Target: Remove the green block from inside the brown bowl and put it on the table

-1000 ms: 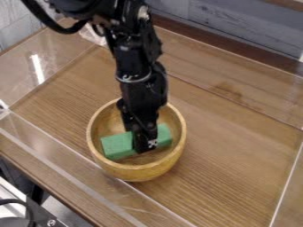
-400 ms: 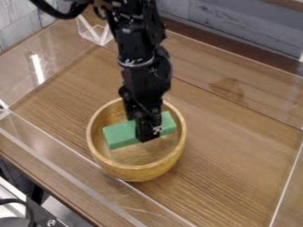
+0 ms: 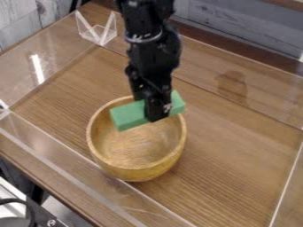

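So the green block (image 3: pixel 140 113) is up off the bottom of the brown bowl (image 3: pixel 137 152), hanging over the bowl's far rim and tilted a bit, with its right end higher than the left. The gripper (image 3: pixel 155 113) is clamped on it from straight above, black fingers pinching the block near its right end, so most of the green sticks out to the left of the fingers. Inside the bowl you can see bare wood grain, nothing lying in it. The bowl itself sits on the table (image 3: pixel 243 155), toward the near side, with plain wood-grain top all around it. Clear acrylic walls (image 3: pixel 53 49) run round the table edges, the nearest one just in front of the bowl.
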{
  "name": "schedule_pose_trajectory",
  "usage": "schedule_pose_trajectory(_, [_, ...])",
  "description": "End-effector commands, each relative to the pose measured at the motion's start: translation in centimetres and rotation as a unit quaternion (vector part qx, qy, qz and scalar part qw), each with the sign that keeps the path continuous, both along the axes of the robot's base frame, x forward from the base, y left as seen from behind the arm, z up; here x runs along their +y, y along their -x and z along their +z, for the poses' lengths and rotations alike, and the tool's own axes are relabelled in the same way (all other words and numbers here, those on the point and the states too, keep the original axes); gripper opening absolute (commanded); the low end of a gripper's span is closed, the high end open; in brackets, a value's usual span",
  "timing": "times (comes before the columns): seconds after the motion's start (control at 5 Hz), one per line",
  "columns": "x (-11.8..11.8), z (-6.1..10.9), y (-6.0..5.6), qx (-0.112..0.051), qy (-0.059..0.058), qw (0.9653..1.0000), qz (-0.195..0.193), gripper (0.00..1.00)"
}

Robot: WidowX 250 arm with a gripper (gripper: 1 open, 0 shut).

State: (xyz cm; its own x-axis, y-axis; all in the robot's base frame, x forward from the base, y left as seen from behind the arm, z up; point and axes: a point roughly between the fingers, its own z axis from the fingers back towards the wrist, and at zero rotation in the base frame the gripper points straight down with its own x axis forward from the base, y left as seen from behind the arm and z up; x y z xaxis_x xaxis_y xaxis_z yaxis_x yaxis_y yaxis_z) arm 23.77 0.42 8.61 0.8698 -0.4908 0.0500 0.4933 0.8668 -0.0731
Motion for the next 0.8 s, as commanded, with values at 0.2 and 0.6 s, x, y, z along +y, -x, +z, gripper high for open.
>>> schedule_pose_trajectory(0.2, [-0.7, 3.1, -2.7, -0.06, -0.006, 0.9982, -0.003, 0.0])
schedule_pose_trajectory(0.6, [0.5, 4.3, -3.5, -0.078, -0.012, 0.9969, 0.002, 0.0])
